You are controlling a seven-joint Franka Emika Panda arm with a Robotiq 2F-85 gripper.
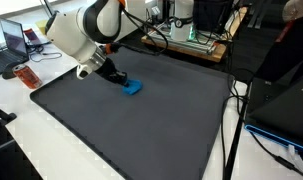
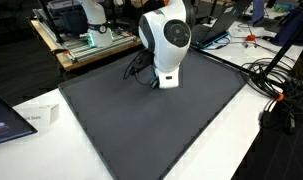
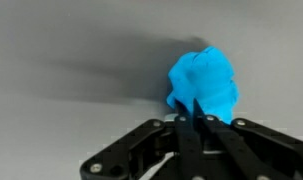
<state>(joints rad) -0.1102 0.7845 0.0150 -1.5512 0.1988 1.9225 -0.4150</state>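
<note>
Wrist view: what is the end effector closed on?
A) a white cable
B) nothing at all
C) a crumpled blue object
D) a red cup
C: the end effector is shut, its fingers meeting on the lower edge of the crumpled blue object, which lies on the dark grey mat.

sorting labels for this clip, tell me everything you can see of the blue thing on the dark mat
The blue thing is a bright sky-blue lump, crumpled and lobed, soft-looking like cloth or foam; which of the two, I cannot tell. It lies on the dark grey mat, inside its edges. In the wrist view the gripper is shut on the lump's near edge. Nothing else touches it.
</note>
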